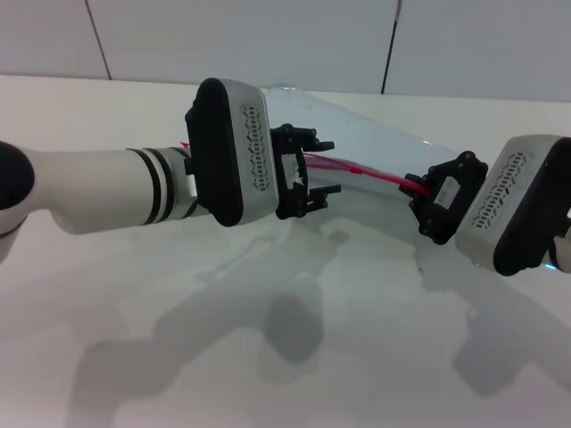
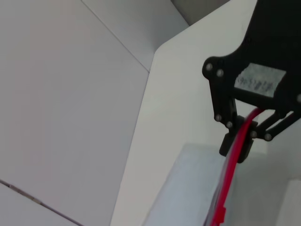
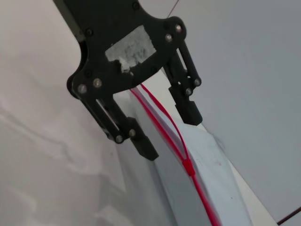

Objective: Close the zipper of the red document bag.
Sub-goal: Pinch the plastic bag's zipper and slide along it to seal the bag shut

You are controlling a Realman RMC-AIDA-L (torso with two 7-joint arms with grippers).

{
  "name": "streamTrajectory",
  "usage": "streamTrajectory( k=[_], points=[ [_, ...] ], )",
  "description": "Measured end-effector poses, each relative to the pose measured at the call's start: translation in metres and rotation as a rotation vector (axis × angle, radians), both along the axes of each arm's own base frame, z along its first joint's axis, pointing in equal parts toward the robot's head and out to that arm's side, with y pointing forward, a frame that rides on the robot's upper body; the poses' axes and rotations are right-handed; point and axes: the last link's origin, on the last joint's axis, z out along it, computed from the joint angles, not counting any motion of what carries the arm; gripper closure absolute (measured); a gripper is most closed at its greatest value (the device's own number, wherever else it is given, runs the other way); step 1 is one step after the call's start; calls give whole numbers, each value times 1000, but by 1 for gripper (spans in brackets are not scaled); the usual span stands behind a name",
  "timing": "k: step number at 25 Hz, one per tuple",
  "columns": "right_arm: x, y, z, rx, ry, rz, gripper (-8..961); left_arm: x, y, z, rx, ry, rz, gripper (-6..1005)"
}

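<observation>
The red document bag is a pale translucent pouch behind both grippers, and its red zipper runs between them. My left gripper is open, one finger above the strip and one below, not pinching it. The right wrist view shows that left gripper straddling the zipper. The two red lines are parted near it and join at a thicker red piece. My right gripper is shut on the zipper's right end. The left wrist view shows the right gripper clamped on the strip.
A white table carries the bag, with both arms' shadows on its near part. A white panelled wall with dark seams rises behind it. The table's far edge shows in the left wrist view.
</observation>
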Motion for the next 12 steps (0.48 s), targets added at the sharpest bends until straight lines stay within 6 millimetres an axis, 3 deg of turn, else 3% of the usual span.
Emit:
streamTrajectory(
  k=[12],
  points=[
    [-2,1,0,-1,2,2,904,0,-1,-3,20,-45,-28,459]
  ],
)
